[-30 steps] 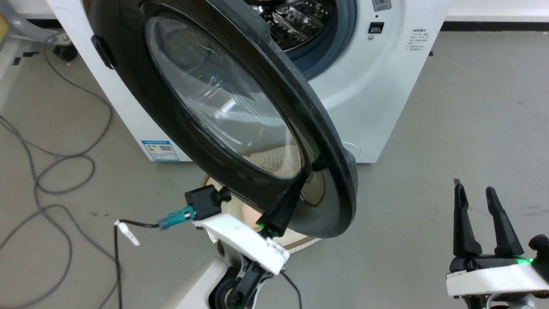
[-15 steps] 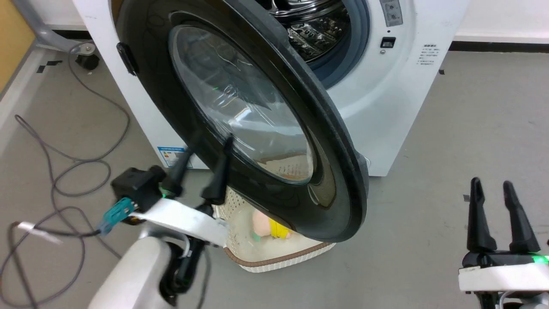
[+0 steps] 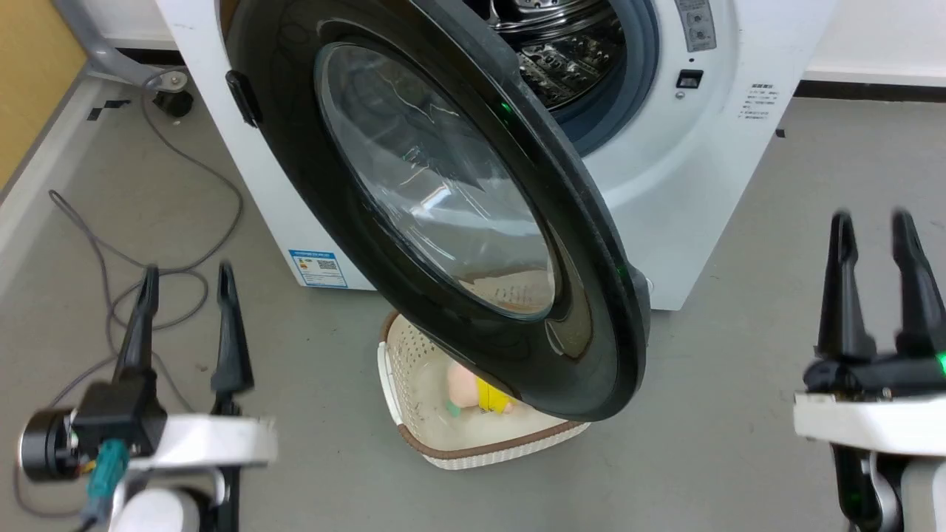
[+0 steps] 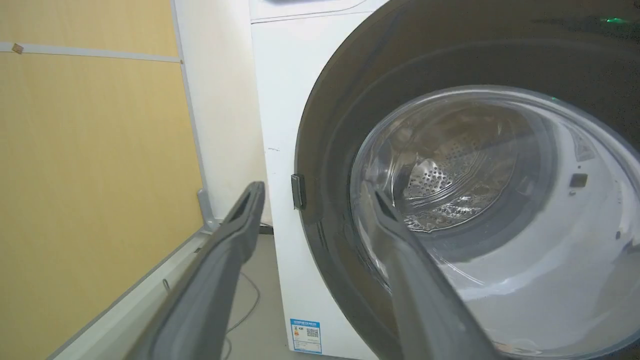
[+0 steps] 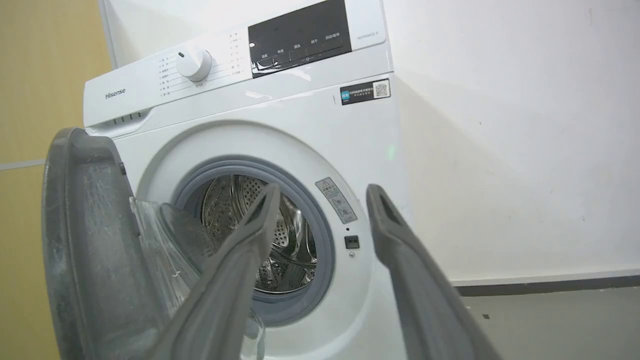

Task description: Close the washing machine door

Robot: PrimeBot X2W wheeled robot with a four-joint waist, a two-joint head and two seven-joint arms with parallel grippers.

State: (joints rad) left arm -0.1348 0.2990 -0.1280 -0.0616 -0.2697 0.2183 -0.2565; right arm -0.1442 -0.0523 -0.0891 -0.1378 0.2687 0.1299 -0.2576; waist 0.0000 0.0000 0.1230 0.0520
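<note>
Washing machine point(image 3: 665, 185): a white front-loader on grey floor. Its round opening is uncovered, with the grey gasket and perforated steel drum point(image 3: 562, 44) in sight.
Washing machine door point(image 3: 436, 185): open, hinged at the machine's left side and swung out in front of it. The black rim's free edge stands well clear of the machine's front, and the glass bowl bulges toward the opening.
Left gripper point(image 3: 188, 272): at about the door's mid-height, in front of the machine's left edge, fingers pointing toward it and touching nothing.
Left jaws: spread apart, nothing between them.
Right gripper point(image 3: 872, 218): in front of the machine and off to its right, well apart from the door.
Right jaws: spread apart, nothing between them.
Basket point(image 3: 473, 454): cream, perforated and brown-rimmed, on the floor in front of the machine beneath the door's lower edge. A pink thing point(image 3: 462, 384) and a yellow thing point(image 3: 494, 395) lie inside.
Blue label point(image 3: 318, 267): at the machine's lower left corner.
Cable point(image 3: 238, 210): grey, looping on the floor to the machine's left.
Controls: dial point(image 5: 193, 62) and dark panel point(image 5: 300, 32) across the machine's upper front.
</note>
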